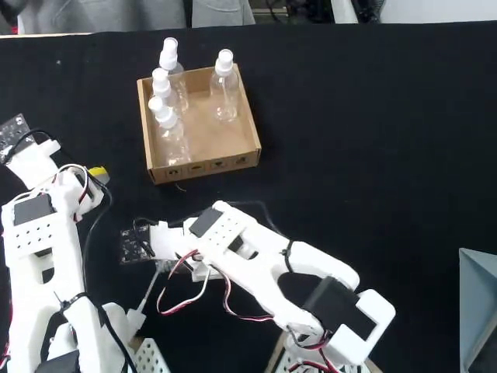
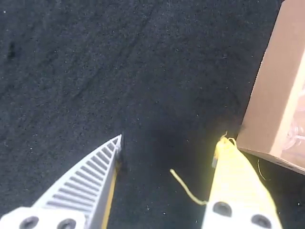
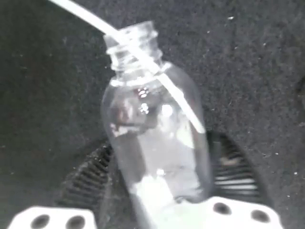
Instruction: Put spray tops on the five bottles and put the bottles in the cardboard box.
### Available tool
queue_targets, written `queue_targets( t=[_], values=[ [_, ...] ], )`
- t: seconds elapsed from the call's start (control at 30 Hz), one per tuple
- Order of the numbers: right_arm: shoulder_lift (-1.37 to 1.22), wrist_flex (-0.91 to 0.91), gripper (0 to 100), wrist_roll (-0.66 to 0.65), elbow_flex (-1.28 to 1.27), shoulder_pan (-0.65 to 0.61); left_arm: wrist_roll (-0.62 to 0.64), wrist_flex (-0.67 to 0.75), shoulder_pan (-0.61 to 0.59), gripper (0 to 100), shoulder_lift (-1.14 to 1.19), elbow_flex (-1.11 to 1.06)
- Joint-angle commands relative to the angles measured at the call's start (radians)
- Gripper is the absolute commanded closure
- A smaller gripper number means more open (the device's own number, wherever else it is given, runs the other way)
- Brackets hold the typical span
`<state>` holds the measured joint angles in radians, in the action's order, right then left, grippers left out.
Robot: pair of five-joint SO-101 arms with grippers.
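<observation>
On the left, the left claw (image 2: 170,143) is hanging just over the black tabletop (image 1: 373,116). Its two fingers are spreading wide apart and nothing is sitting between them. Its yellow finger (image 2: 236,183) is pointing at the near corner of the cardboard box (image 1: 206,165) and is hanging well short of the box wall. In the high view this arm is stretching up along the left edge, and its yellow tip is showing to the left of the box.

Toward the middle, the box is sitting open on the tabletop. Four bottles (image 1: 175,140) are standing upright inside it, and each is wearing a white spray top (image 1: 224,61). Three are lining up along the left wall, and the fourth is standing near the far right corner.

In front of the box, the right arm is reaching leftward across the tabletop. The right claw (image 3: 159,148) is closing on the uncapped bottle (image 3: 152,119) around its body, one dark ribbed finger on each side. The bottle's threaded neck is showing bare. A thin white tube (image 3: 86,18) is crossing the neck at a slant; I cannot tell whether it is running inside the bottle.

At the far right edge, a grey object (image 1: 477,303) is resting well apart from everything else.
</observation>
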<state>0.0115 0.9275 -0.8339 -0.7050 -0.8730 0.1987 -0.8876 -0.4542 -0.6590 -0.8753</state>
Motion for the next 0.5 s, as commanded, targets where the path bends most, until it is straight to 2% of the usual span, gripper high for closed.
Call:
queue_targets(
  t=[0.0,0.47],
  values=[
    [0.004,0.011,84.8,-0.008,0.07,0.028,0.006,0.02,-0.019,71,-0.041,0.024],
    [0.004,0.031,85.0,-0.009,0.073,0.187,0.006,0.025,-0.027,71,-0.041,0.025]
  ],
)
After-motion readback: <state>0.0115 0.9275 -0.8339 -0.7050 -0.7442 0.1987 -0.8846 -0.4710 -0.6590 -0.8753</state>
